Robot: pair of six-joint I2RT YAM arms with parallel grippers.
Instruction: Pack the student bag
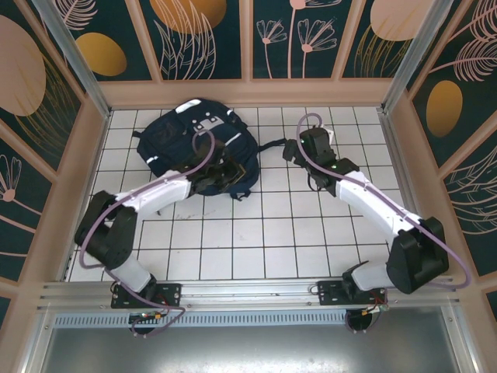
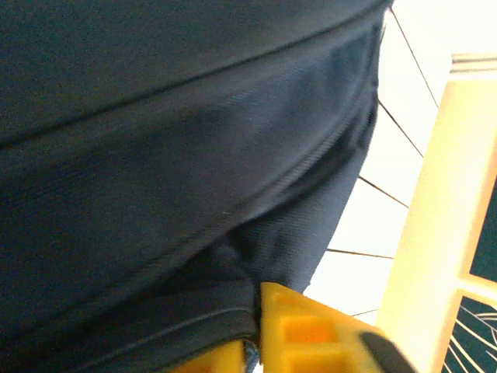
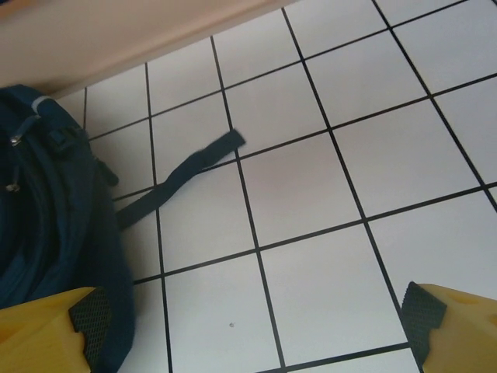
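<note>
While left tool [image 2: 252,351] pinches the student bag [image 1: 177,138], right tool [image 3: 256,315] gapes beside it.

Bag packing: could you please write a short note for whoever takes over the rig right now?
Left gripper: fingers pinched on a fold of the bag at its near edge.
Right gripper: open, holding nothing, above the table to the right of the bag, near its loose strap.
Bag: lying at the far left of the table.
Done: the contents cannot be seen.
Left: probably check the contents and closure.
</note>
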